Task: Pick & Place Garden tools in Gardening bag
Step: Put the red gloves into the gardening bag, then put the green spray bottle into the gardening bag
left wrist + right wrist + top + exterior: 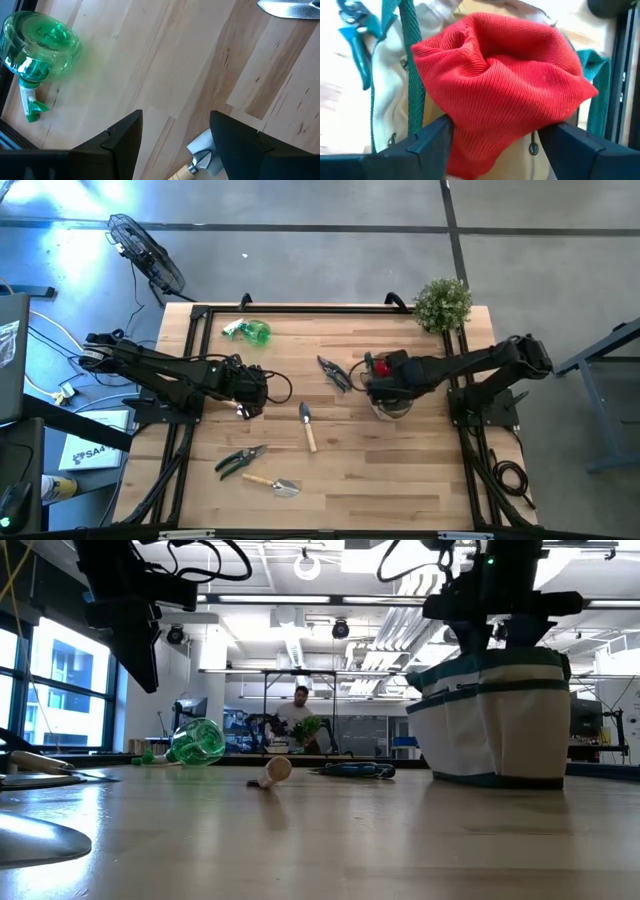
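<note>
1. While its fingers [427,142] stand spread around the bunched red knitted glove [505,80], the right gripper [385,385] hangs over the beige fabric bag with green trim [495,715].
2. Farther along the wooden table [400,470], the left gripper [250,387] hovers with fingers released, holding nothing, above a wooden-handled trowel [197,160].
3. Beyond lies the green spray bottle [37,47].

My fingers [120,140] stand apart above the wooden table [175,75]; green spray bottle [37,47] lies ahead, trowel [200,160] between them.

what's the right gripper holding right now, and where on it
Nothing firmly: right gripper stands open over the gardening bag, the red glove bunched loosely between its fingers.
</note>
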Robot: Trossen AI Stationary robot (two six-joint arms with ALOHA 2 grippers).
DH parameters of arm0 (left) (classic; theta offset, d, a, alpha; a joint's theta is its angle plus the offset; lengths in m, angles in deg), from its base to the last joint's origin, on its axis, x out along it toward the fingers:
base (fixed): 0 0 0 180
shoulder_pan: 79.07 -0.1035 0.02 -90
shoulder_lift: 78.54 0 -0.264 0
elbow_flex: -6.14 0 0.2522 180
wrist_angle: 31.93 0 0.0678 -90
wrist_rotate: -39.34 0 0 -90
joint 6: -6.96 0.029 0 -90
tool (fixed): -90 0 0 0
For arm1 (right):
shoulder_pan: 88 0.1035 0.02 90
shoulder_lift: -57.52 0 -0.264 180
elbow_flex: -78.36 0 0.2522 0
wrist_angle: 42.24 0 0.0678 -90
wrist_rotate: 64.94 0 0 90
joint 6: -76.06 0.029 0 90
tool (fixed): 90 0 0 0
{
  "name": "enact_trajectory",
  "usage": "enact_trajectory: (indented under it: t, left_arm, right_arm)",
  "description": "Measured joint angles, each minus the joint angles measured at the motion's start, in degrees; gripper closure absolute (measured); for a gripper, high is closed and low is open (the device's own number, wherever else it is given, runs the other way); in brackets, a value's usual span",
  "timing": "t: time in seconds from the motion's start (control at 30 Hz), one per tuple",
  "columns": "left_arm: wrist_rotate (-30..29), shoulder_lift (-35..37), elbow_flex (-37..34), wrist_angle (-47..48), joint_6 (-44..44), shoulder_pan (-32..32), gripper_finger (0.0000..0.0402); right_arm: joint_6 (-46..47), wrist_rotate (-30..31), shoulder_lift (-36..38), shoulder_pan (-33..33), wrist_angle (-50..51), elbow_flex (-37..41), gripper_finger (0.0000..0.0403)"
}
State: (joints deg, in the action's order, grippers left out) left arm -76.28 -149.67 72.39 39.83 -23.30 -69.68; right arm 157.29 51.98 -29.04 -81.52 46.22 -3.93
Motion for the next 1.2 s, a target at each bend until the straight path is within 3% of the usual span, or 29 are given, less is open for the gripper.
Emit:
enact_trajectory:
  t: [0.17,0.53,0.77,0.93,1.2]
  left_arm:
    - [-0.02,0.00,0.00,0.00,0.00,0.00,0.0179]
    - [0.01,0.00,0.00,0.07,-0.02,0.00,0.0179]
    - [0.66,0.00,0.00,0.20,-0.04,0.00,0.0179]
    - [0.66,0.00,0.00,0.13,-0.07,0.00,0.0179]
    - [0.57,0.00,0.00,0.17,-0.09,0.00,0.0179]
  right_arm:
    - [-0.43,-11.83,0.00,-3.20,-0.07,0.00,0.0133]
    - [-2.99,-19.77,0.00,-4.22,-0.77,0.00,0.0133]
    - [-5.95,-32.76,0.58,-3.37,-0.42,0.00,0.0133]
    - [-8.75,-29.00,2.87,-3.57,0.43,-1.72,0.0133]
    - [-1.57,-25.96,9.92,3.09,-0.06,-3.21,0.0133]
